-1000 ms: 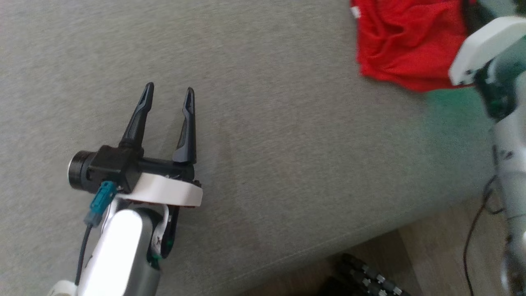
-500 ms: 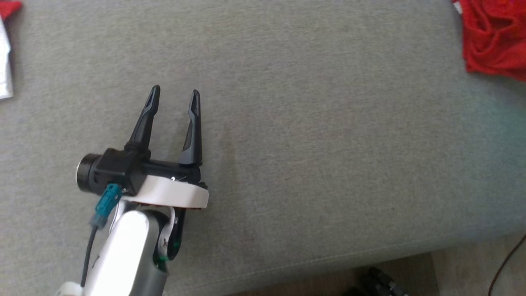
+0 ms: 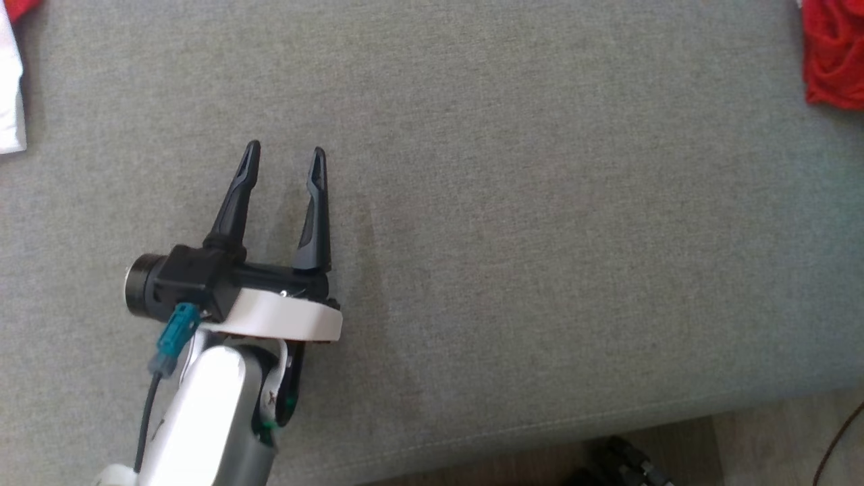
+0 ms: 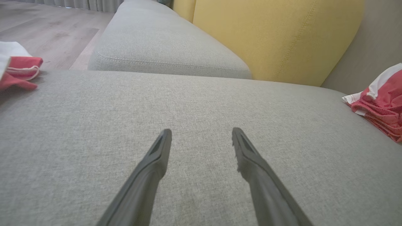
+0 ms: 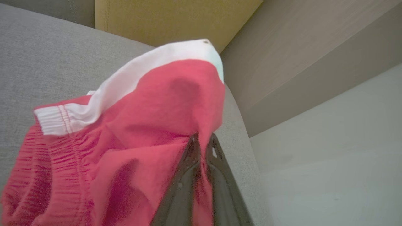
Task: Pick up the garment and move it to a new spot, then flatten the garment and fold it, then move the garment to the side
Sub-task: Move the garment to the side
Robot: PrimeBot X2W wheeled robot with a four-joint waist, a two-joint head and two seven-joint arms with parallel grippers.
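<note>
So, closest in: the left gripper (image 3: 285, 147) hangs over the front-middle of the grey seat cushion (image 3: 540, 236). Its fingers are spread wide with nothing between them, just bare fabric underneath. The right gripper (image 5: 204, 137) is over at the cushion's right end, clamped tight on a red mesh garment (image 5: 141, 131) with white edging and a gathered band. A fold of the cloth runs between the two fingers and the rest bunches over that end of the cushion. The jersey (image 4: 20, 64) sits clear across at the cushion's left edge, well apart from both grippers. All I can make out of it is a white bit and a red bit with striped trim. Behind the cushion stands a yellow backrest (image 4: 276, 37). A second grey cushion (image 4: 157, 47) lies past its far edge, and there's wood floor (image 4: 47, 28) beyond that.
</note>
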